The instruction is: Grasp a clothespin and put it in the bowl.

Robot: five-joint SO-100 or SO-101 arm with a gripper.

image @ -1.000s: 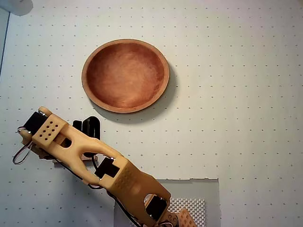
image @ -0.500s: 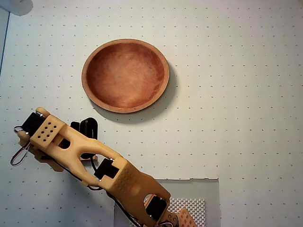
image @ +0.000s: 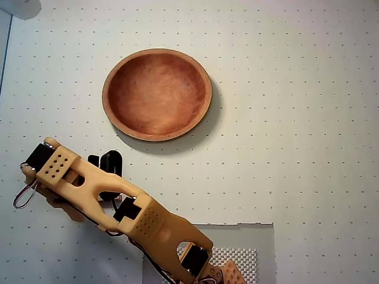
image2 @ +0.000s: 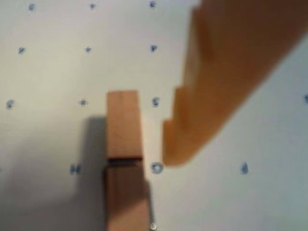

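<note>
One wooden bowl shows in the overhead view, and one robot arm. One wooden clothespin shows in the wrist view, with a single orange finger beside it.

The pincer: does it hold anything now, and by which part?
Nothing is held. In the wrist view the clothespin lies on the table beside one orange finger, apart from it.

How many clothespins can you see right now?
1. The clothespin lies on the dotted table in the wrist view, just left of the hand's orange finger. In the overhead view the arm hides it; others could be hidden too. The bowl holds none.
</note>
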